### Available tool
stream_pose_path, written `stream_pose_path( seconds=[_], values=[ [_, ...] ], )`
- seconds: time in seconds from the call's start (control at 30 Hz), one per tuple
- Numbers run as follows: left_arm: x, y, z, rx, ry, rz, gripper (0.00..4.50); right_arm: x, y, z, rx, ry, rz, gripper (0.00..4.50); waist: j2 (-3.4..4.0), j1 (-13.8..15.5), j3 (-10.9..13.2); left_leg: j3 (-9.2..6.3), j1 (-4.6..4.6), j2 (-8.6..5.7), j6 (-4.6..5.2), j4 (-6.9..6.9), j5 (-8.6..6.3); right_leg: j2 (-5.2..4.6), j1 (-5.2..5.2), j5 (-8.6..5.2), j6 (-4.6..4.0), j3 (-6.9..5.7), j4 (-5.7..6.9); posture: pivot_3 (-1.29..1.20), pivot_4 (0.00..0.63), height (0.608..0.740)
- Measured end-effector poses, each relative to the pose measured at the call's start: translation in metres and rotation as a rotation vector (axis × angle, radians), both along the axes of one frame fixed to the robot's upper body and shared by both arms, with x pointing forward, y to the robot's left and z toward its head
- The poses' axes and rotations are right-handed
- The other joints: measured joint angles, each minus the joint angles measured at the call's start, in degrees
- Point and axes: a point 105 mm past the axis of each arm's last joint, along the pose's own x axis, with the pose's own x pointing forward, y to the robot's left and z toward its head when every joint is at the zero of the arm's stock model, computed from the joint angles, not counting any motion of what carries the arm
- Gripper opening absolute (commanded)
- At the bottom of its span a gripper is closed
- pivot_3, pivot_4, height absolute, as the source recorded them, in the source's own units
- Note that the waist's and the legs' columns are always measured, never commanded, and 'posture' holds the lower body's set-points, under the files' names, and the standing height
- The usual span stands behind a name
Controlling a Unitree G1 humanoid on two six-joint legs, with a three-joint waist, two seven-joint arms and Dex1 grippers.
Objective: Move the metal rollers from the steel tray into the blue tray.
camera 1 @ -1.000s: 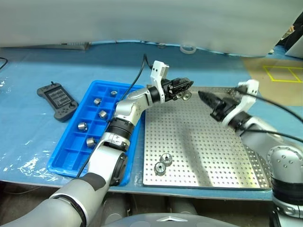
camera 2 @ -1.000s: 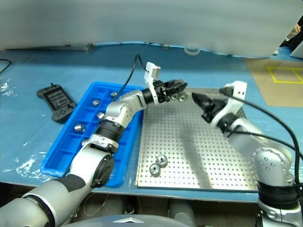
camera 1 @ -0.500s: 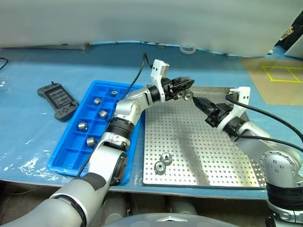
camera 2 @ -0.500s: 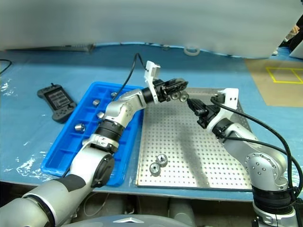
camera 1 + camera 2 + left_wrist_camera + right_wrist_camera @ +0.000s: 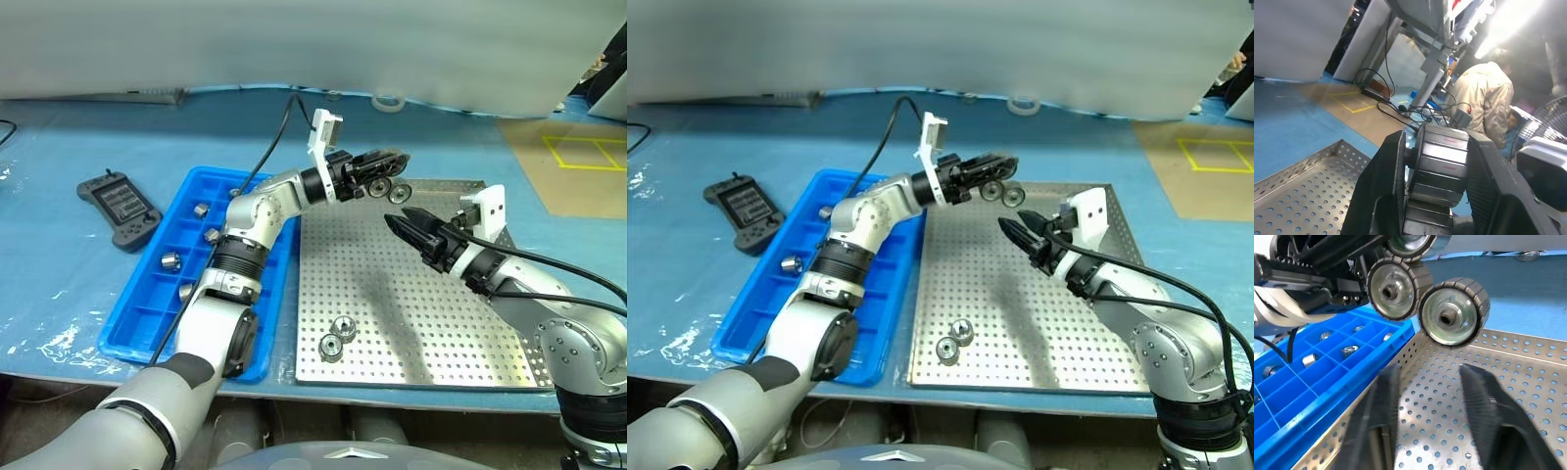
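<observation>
My left gripper (image 5: 388,163) is shut on a ribbed metal roller (image 5: 1439,157) and holds it in the air over the far left corner of the steel tray (image 5: 431,323). Two more rollers (image 5: 1396,288) (image 5: 1452,313) hang touching it, side by side. My right gripper (image 5: 404,224) points at them from just below and to the right, open, with nothing between its fingers (image 5: 1484,416). Two rollers (image 5: 338,336) lie near the steel tray's front left. The blue tray (image 5: 147,323) to the left holds several rollers (image 5: 171,260).
A dark grey controller (image 5: 120,208) lies left of the blue tray. A tape roll (image 5: 390,101) sits at the table's far edge. Yellow floor markings (image 5: 586,152) show at the far right. A person in a beige jacket (image 5: 1484,95) stands in the background.
My left gripper has lifted the rollers higher off the steel tray. The right gripper has swung left toward them and opened its fingers.
</observation>
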Motion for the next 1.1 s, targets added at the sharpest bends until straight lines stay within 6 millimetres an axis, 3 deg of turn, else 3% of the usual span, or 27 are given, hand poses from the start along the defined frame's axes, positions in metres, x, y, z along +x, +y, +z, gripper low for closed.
stream_pose_path(
  seconds=[0.1,0.23,0.53,0.63,0.7,0.83,0.97,1.1],
  values=[
    [-0.008,0.007,-0.011,0.046,-0.026,-0.072,1.29,-0.018,0.004,0.003,0.010,0.012,0.096,3.94,0.04,0.1,0.0,0.00,0.00,0.00,0.00,-0.02,0.00,0.00,0.00,0.00,0.00,0.00,-0.01,-0.39,0.150,0.740],
    [0.000,0.014,-0.016,0.061,-0.026,-0.045,1.29,-0.037,0.007,0.009,0.010,0.022,0.200,3.94,0.04,0.3,0.0,0.00,0.06,-0.02,0.04,0.03,-0.03,-0.02,0.10,-0.01,-0.01,0.00,-0.05,-0.40,0.150,0.740],
    [-0.011,-0.004,-0.005,0.015,-0.042,-0.103,1.29,-0.038,0.000,0.005,-0.049,0.022,0.190,3.94,0.04,0.4,0.0,0.00,0.08,0.00,0.02,0.04,-0.01,-0.03,0.06,-0.01,-0.03,0.01,-0.01,-0.40,0.150,0.740],
    [-0.021,-0.001,0.005,-0.003,-0.070,-0.155,1.29,-0.039,0.002,0.007,-0.048,0.001,0.213,4.48,0.04,0.1,0.0,0.00,0.08,0.00,0.02,0.00,-0.01,-0.02,0.05,-0.01,-0.03,0.02,-0.01,-0.40,0.150,0.740],
    [-0.027,0.005,0.008,-0.006,-0.097,-0.189,1.29,-0.041,0.000,0.008,-0.053,0.000,0.225,4.49,0.05,0.0,0.0,0.00,0.09,0.00,0.02,-0.02,-0.01,-0.02,0.05,-0.01,-0.03,0.02,-0.01,-0.40,0.150,0.740],
    [-0.037,0.016,-0.005,0.079,-0.151,-0.281,1.29,-0.047,-0.006,0.005,-0.101,0.022,0.256,4.49,0.04,0.3,0.0,0.00,0.12,-0.01,0.03,0.00,-0.01,-0.02,0.12,-0.01,-0.03,0.01,-0.06,-0.39,0.150,0.740],
    [-0.030,0.025,-0.017,0.120,-0.148,-0.281,1.29,-0.050,-0.010,0.004,-0.137,0.033,0.273,4.49,0.04,0.3,0.0,0.00,0.13,-0.01,0.02,0.05,-0.01,-0.02,0.12,-0.01,-0.03,0.03,-0.07,-0.39,0.150,0.740],
    [-0.031,0.020,-0.016,0.106,-0.156,-0.296,1.29,-0.048,-0.009,0.005,-0.156,0.019,0.269,4.49,0.04,0.4,0.0,0.00,0.12,-0.01,0.02,0.05,-0.01,-0.02,0.12,-0.01,-0.03,0.03,-0.05,-0.40,0.150,0.740]
  ],
)
